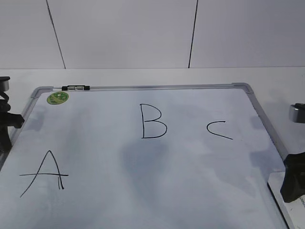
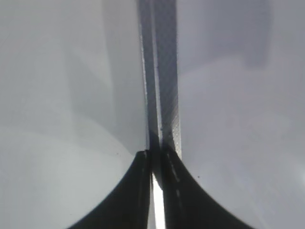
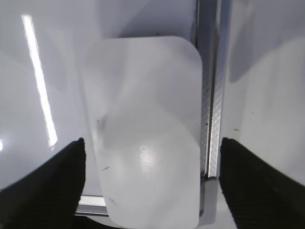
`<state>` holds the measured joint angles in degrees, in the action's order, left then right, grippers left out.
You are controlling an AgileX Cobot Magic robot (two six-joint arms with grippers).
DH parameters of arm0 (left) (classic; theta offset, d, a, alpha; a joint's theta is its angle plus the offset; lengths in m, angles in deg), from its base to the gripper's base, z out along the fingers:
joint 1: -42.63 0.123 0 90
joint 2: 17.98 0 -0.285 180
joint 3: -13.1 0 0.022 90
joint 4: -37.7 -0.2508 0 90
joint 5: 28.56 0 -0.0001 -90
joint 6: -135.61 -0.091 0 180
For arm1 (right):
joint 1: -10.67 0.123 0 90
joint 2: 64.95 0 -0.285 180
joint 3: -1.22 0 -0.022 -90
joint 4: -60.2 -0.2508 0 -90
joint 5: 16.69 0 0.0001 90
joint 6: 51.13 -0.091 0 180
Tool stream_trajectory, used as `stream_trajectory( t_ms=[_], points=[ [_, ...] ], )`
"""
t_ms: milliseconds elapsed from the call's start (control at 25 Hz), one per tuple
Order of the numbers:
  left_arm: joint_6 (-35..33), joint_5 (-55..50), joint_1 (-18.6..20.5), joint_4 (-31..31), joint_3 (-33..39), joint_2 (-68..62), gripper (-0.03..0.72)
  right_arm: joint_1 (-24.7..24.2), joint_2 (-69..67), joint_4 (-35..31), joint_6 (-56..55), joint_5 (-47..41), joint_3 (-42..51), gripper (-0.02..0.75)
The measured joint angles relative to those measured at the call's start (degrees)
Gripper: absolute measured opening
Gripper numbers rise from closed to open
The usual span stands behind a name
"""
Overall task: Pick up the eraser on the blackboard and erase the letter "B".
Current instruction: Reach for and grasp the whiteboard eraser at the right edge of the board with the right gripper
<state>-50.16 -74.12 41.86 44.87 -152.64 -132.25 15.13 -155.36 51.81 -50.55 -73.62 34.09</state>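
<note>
right gripper nearest our lens: fingers spread wide, either side of eraser, not touching. eraser lies flat at blackboard near right corner, just beside grey frame. left gripper: we see jaws pressed together, holding nothing, tips over frame's left edge. further out on blackboard, letter "b" sits in middle, intact, between letter "a" and letter "c". green sticker and marker at far left corner.
</note>
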Motion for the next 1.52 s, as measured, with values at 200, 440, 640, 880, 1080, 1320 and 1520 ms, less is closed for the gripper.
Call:
stream_trajectory(
  t_ms=[200, 440, 640, 880, 1080, 1320, 1520],
  points=[
    [0.00, 0.00, 0.00, 0.00, 0.00, 0.00, 0.037, 0.00, -0.85, 0.00, 0.00, -0.10, 0.00, 0.648],
    [0.00, 0.00, 0.00, 0.00, 0.00, 0.00, 0.037, 0.58, -0.85, -0.18, 0.00, -0.19, 0.00, 0.635],
    [0.00, -0.02, 0.00, 0.04, 0.00, 0.00, 0.037, 0.58, -0.85, -0.07, 0.00, -0.19, 0.00, 0.588],
    [0.00, -0.12, 0.00, 0.04, -0.05, -0.11, 0.037, 0.58, 0.89, 4.68, -2.82, 2.15, 0.00, 0.574],
    [0.00, -0.12, 0.00, 0.04, -0.14, -0.11, 0.037, 2.44, 5.88, 5.90, -4.03, 5.04, 0.63, 0.573],
    [0.00, -0.24, 0.00, 0.04, -0.14, -0.11, 0.037, 6.67, 8.22, 7.01, -8.23, 9.86, 5.73, 0.572],
    [0.00, -0.24, 0.00, 0.04, -0.14, -0.11, 0.037, 6.77, 8.22, 14.61, -14.41, 10.57, 6.28, 0.571]
  ],
)
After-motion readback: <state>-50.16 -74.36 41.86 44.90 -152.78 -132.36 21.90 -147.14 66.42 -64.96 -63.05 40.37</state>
